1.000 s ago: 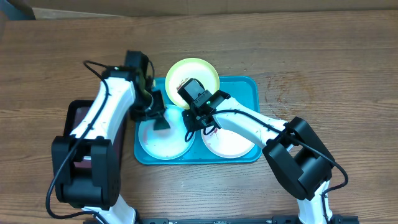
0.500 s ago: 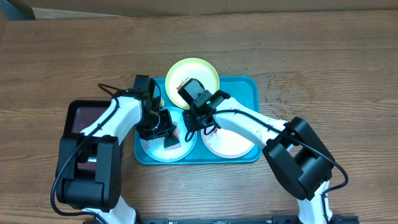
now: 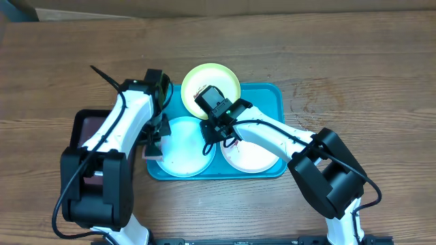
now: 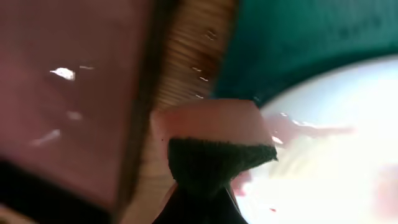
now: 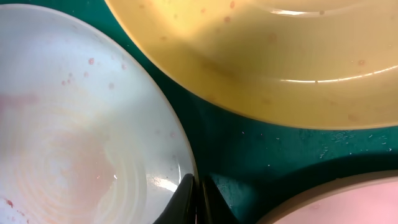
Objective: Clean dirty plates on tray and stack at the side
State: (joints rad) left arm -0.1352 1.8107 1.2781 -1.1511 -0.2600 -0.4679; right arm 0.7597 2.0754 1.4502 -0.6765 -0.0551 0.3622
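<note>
Hold the left gripper (image 3: 154, 144) jaws pinched on the pink, dark-faced sponge (image 4: 211, 134), now over the left rim of the tray (image 3: 267, 96) just beside the light blue plate (image 3: 182, 148). Carry it left, away from the plate, over the dark tray (image 3: 85, 129). Leave the right gripper (image 5: 198, 198) jaws closed, tips down, on that plate's rim to steady it. Beyond: yellow-green plate (image 3: 219, 76) overhanging the tray's far rim, white plate (image 3: 253, 158) inside, all on the table (image 3: 354, 61).
</note>
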